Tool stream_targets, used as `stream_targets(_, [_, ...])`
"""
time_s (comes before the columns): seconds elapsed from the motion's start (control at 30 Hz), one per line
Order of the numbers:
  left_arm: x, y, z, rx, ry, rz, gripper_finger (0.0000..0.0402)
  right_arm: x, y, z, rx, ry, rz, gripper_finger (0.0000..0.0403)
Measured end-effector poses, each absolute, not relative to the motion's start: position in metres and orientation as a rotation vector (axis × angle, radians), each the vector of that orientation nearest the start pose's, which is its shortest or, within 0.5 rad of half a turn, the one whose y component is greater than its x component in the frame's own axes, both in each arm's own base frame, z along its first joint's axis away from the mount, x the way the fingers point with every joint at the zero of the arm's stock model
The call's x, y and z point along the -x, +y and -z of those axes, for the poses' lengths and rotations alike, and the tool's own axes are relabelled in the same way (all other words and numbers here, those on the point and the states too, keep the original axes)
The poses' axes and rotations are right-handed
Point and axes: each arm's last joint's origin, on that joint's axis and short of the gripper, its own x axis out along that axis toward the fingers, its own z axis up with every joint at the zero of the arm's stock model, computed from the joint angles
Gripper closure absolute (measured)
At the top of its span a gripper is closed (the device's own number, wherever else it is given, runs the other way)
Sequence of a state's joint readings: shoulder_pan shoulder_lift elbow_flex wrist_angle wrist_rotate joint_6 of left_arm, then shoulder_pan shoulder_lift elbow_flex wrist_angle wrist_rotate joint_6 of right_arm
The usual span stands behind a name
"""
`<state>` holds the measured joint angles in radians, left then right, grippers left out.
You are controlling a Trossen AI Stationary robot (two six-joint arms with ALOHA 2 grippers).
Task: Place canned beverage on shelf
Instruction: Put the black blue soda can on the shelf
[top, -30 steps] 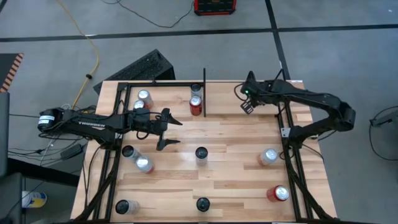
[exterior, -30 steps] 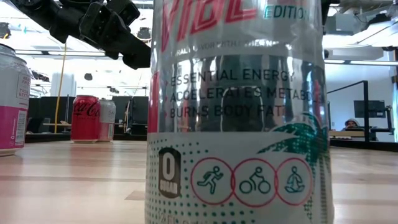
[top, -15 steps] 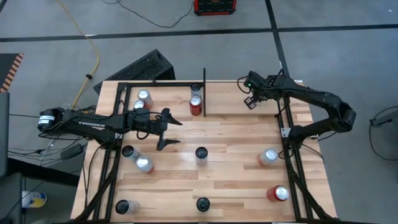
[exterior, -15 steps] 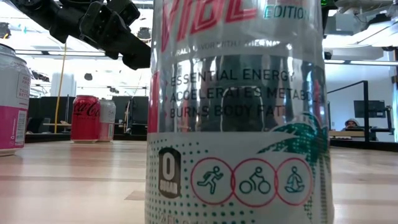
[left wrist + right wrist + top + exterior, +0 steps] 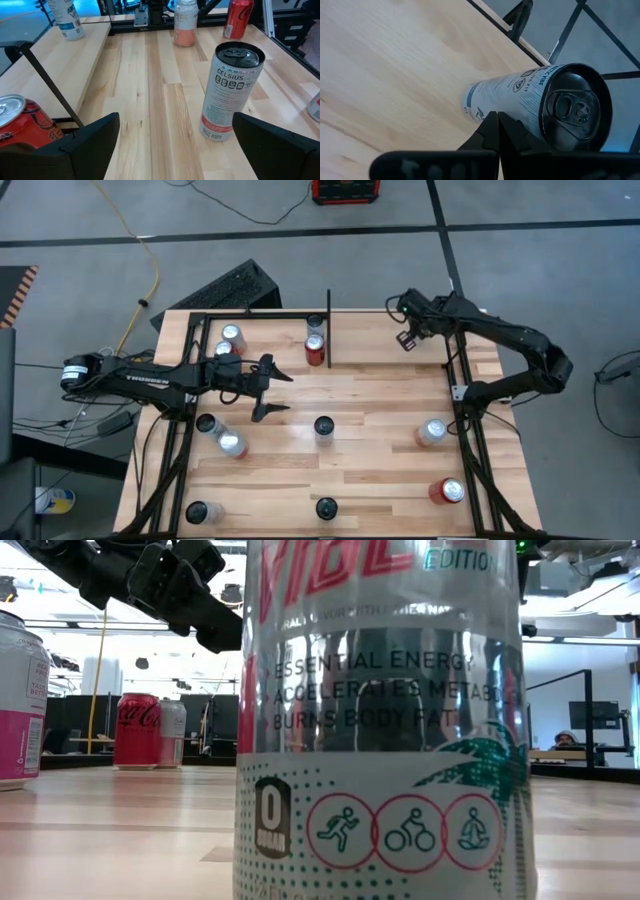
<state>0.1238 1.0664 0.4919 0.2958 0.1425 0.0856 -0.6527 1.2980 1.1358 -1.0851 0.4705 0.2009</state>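
Left pincer [image 5: 268, 388] is hovering spread wide over the desk [image 5: 380, 450], facing an upright Celsius can [image 5: 231, 91]; right pincer [image 5: 404, 338], pressed together, is waiting. Shelf [image 5: 270, 340] is holding one can; placing remains.

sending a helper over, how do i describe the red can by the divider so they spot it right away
Start at the shelf, the raised wooden board at the back right of the table, and find the short black divider bar at its left edge. Two cans stand just left of the bar; the red can is the nearer one, the paler can behind it.
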Motion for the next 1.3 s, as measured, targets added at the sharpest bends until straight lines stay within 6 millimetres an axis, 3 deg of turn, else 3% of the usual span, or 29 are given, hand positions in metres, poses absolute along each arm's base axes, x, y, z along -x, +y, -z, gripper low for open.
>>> stream_targets(0.7, [-0.222, 0.023, -0.225, -0.056, 0.275, 0.031, 0.0028, -0.161, -0.171, -0.290, -0.299, 1.181, 1.155, 0.0384])
stream_targets(0.97, [-0.222, 0.024, -0.225, -0.071, 0.274, 0.033, 0.0028, -0.166, -0.158, -0.287, -0.345, 1.235, 1.024, 0.0383])
stream_targets(1.3, [-0.222, 0.024, -0.225, -0.057, 0.274, 0.031, 0.0028, -0.160, -0.152, -0.286, -0.369, 1.296, 1.117, 0.0383])
